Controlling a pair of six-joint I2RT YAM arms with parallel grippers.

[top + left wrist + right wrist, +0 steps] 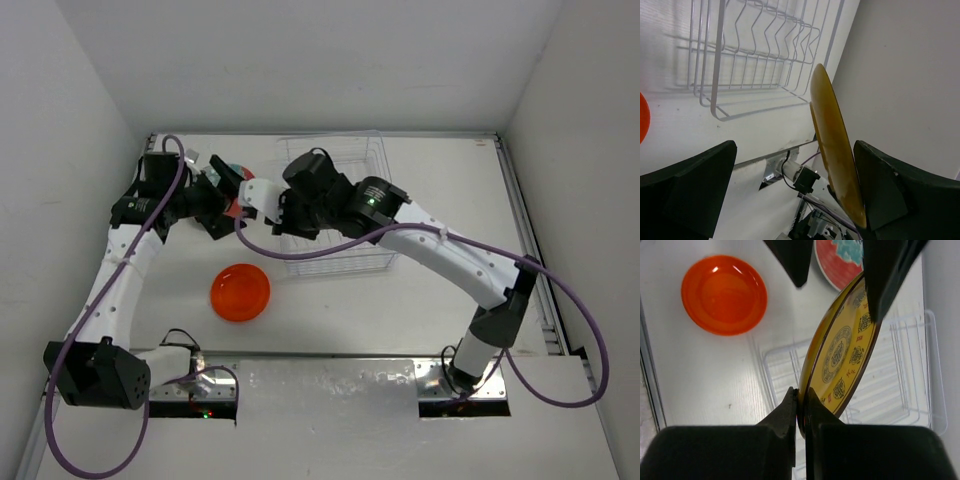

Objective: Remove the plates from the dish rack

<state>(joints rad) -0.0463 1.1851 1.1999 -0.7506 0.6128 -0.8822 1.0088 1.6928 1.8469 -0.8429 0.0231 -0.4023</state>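
My right gripper (801,400) is shut on the rim of a small brown-rimmed plate (845,350) with a yellow-brown pattern, holding it on edge above the dish rack (900,365). My left gripper (795,150) is open, its fingers on either side of that plate's (832,150) far edge; the plate stands close to the right-hand finger (890,190). From above, both grippers (222,195) (275,205) meet at the left end of the white wire dish rack (340,200), which looks empty. A plain orange plate (240,292) lies on the table. A red plate with teal blotches (840,260) lies beyond the left fingers.
White walls close in the table on the left, back and right. Purple cables trail from both arms, one loop (300,250) hanging over the rack's front. A metal rail (530,250) runs along the right edge.
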